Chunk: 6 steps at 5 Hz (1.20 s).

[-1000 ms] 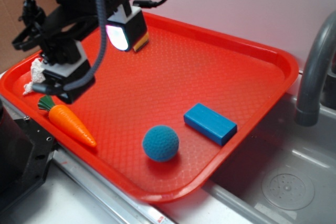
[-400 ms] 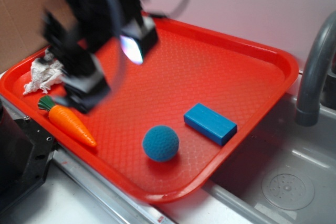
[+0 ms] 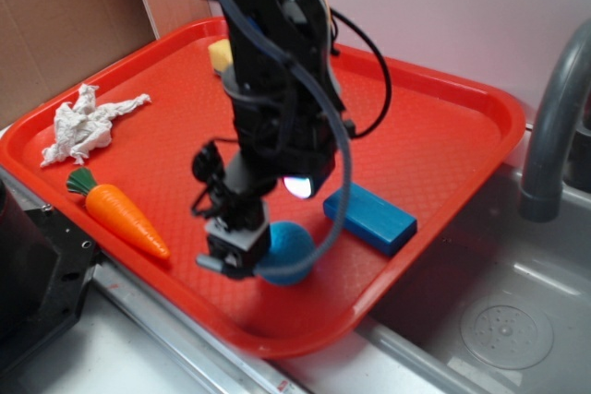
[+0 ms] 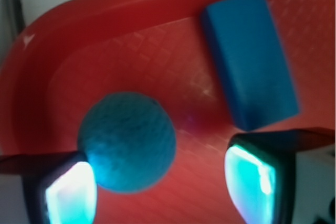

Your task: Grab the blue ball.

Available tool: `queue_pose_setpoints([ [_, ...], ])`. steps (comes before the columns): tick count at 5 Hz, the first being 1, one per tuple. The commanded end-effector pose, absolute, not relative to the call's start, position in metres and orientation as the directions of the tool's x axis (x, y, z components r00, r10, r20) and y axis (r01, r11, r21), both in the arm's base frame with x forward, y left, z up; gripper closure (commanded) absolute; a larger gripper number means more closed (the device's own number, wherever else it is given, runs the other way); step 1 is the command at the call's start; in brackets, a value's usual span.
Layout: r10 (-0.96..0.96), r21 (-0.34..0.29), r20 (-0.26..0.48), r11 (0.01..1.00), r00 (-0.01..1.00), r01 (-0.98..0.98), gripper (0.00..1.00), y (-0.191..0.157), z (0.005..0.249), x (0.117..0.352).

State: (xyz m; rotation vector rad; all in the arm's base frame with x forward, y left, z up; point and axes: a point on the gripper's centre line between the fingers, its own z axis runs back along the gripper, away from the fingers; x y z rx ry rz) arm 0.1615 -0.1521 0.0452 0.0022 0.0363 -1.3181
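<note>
1. Red tray (image 3: pixel 443 117) beside a grey sink (image 3: pixel 499 320), with brown cardboard behind its left side.
2. Ball (image 3: pixel 291 251): a teal-blue, knit-textured sphere, sits on the tray near the front edge.
3. Gripper (image 4: pixel 157 182) is low over the ball with its jaws spread wide. In the wrist view the ball (image 4: pixel 127 148) lies against the left finger (image 4: pixel 68 192), while the right finger (image 4: pixel 252 179) stands apart from it, so nothing is gripped.
4. Block (image 3: pixel 369 217), flat, blue and rectangular, lies just right of the ball, toward the tray's right edge.
5. Carrot (image 3: pixel 115 214), an orange toy with a green top, lies along the front-left edge.
6. Rag (image 3: pixel 88 122), white and crumpled, is near the left corner.
7. Sponge (image 3: pixel 220 54), yellow, sits at the back edge, partly hidden by the arm.
8. Faucet (image 3: pixel 554 117), grey and curved, rises at the right.
</note>
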Motion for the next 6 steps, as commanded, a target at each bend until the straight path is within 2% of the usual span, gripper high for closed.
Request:
queue_pose_setpoints([
  [1,-0.861,-0.034,0.047,0.505,0.506,0.863,0.0,-0.156,0.059,0.116],
  [2,-0.844,-0.033,0.068,0.531,0.532,0.847,0.0,-0.159,0.06,0.106],
  [3,-0.86,-0.035,0.129,0.493,0.493,0.869,0.0,-0.166,0.041,0.116],
  [4,-0.871,-0.028,0.071,0.486,0.486,0.874,0.0,-0.165,0.033,0.117],
  [5,-0.864,-0.022,0.057,0.499,0.499,0.866,0.0,-0.153,0.03,0.123],
  [6,-0.86,-0.021,0.041,0.508,0.509,0.861,0.11,-0.144,0.026,0.129],
])
